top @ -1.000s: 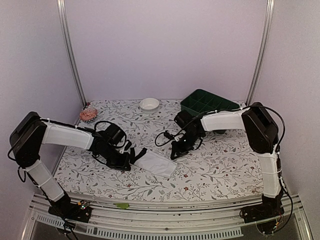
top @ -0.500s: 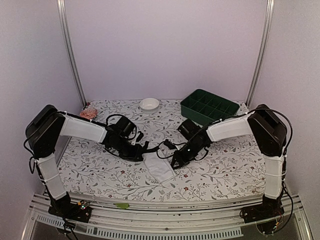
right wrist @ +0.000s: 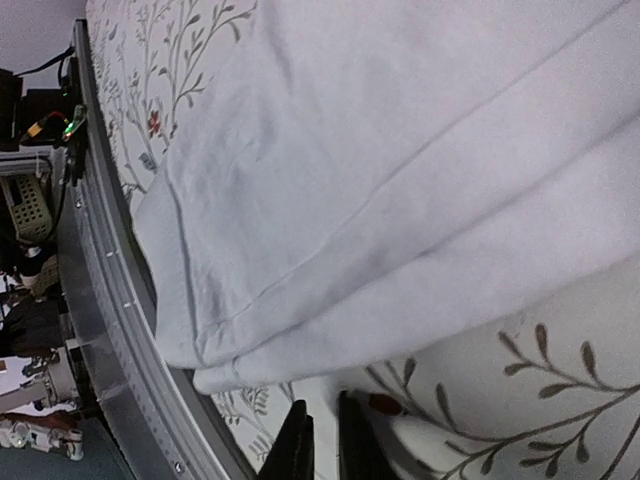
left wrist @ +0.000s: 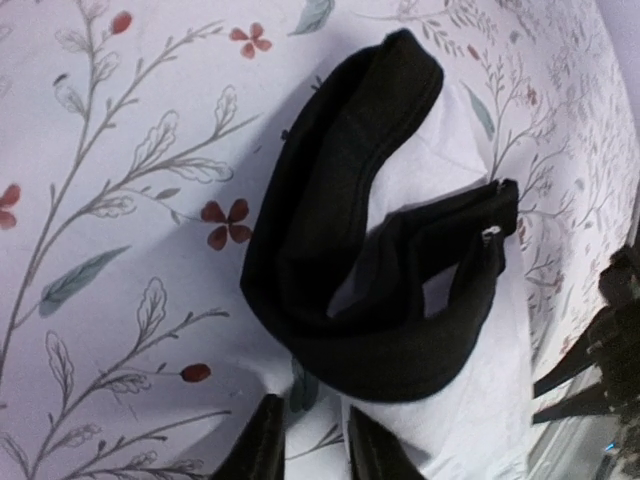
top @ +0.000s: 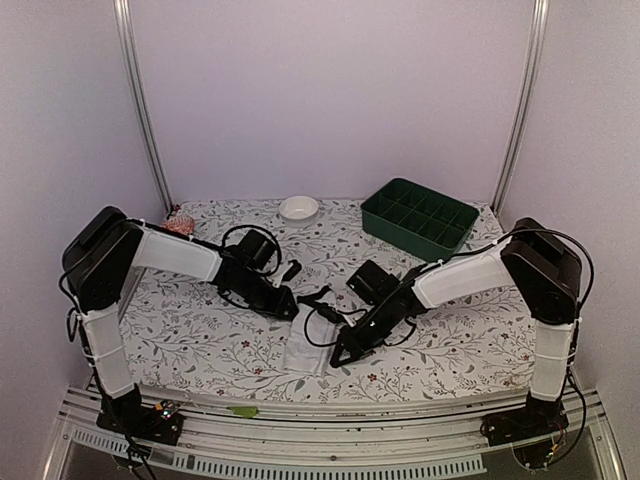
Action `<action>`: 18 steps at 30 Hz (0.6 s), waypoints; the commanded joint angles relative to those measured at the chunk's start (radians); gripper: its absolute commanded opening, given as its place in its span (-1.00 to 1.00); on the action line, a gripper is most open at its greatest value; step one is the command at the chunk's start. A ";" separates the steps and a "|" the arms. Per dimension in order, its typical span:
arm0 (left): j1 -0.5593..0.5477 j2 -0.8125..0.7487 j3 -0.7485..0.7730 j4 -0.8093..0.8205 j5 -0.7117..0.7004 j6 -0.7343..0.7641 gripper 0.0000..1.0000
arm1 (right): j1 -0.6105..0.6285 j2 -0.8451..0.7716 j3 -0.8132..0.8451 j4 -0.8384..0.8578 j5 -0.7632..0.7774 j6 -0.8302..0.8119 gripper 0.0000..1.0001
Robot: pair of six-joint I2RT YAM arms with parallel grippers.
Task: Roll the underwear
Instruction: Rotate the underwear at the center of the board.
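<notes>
BRIEFS FOLDED FRONT-CENTRE, BOTH GRIPPERS DOWN LOW BESIDE THEM

Top view: the white soft-fabric underwear w/ black trim [top: 305,350] lies on the floral-print tablecloth [top: 200,340]. It's front-centre, nr the metal front rail [top: 300,408]. The white part is a narrow folded slab pointing toward that rail. The black waistband [top: 318,298] is bunched & twisted at the slab's far end, not flat.

L gripper [top: 290,308] is down at the waistband end, its arm reaching in from the left side. On its wrist cam the waistband [left wrist: 330,260] curls in a crooked loop over the white fabric. One rounded end pokes out onto the tablecloth [left wrist: 120,200]. L gripper [left wrist: 310,450] shows at the bottom edge w/ a narrow gap btwn the tips. Only cloth & white fabric show thru the gap, nothing pinched.

R gripper [top: 340,355] is low at the near-right side of the white slab, arm stretched in from the right. Its wrist cam is filled by the underwear [right wrist: 400,170], stacked white layers w/ stitched hems. R gripper [right wrist: 322,440] has its tips barely parted, a thin slit w/ nothing in it. They sit just beside the fabric's edge, over the tablecloth, w/ the rail [right wrist: 110,300] running past.

Further back: a small white round bowl [top: 298,207] at far-centre & a dark green plastic compartment tray [top: 405,230] at far-right. Both are well apart from the underwear.
</notes>
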 commanded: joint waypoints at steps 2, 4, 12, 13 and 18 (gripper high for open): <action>0.058 -0.138 -0.059 -0.039 0.030 0.051 -0.16 | -0.013 -0.133 -0.070 -0.077 0.142 0.061 -0.32; 0.076 -0.207 -0.084 -0.045 0.033 0.080 0.09 | -0.015 -0.199 -0.072 -0.075 0.166 0.067 0.01; 0.084 -0.346 -0.179 -0.114 -0.013 0.143 0.34 | -0.037 -0.347 -0.067 -0.020 0.164 0.107 0.36; 0.073 -0.345 -0.189 -0.135 -0.032 0.150 0.29 | -0.041 -0.347 -0.070 -0.017 0.158 0.113 0.36; -0.007 -0.366 -0.244 -0.192 -0.093 0.142 -0.04 | -0.055 -0.376 -0.078 -0.003 0.161 0.147 0.50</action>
